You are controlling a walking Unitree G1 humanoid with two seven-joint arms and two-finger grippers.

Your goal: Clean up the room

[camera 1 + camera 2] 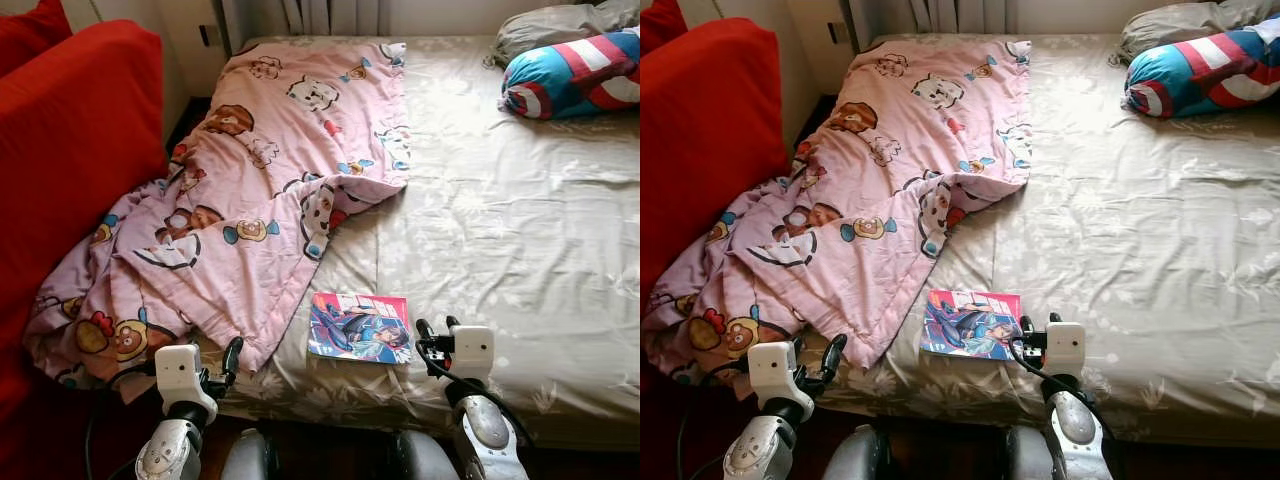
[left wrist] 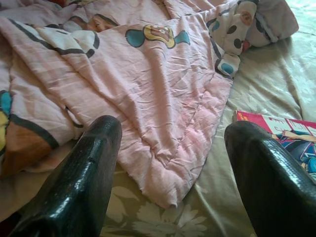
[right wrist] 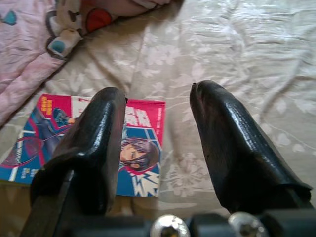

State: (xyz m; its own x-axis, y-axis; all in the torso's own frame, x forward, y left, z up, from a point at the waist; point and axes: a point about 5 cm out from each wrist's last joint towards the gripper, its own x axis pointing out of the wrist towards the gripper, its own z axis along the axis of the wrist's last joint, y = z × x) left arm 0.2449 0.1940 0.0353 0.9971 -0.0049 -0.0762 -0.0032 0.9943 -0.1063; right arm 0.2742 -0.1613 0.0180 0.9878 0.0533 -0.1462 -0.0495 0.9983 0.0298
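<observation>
A comic book [image 1: 360, 327] with a pink and blue cover lies flat near the bed's front edge. Beside it a crumpled pink cartoon-print quilt [image 1: 250, 190] covers the bed's left side and spills over the left edge. My right gripper [image 1: 435, 328] hovers open just right of the book; in the right wrist view its left finger overlaps the comic book [image 3: 74, 143]. My left gripper [image 1: 228, 360] stands open at the quilt's lower corner; the left wrist view shows the quilt [image 2: 148, 98] corner between its fingers [image 2: 84, 173].
The bed's beige floral sheet [image 1: 500, 220] is bare on the right. A blue, red and white striped pillow [image 1: 575, 75] and a grey pillow [image 1: 550, 25] lie at the far right. A red sofa [image 1: 70, 140] stands close on the left.
</observation>
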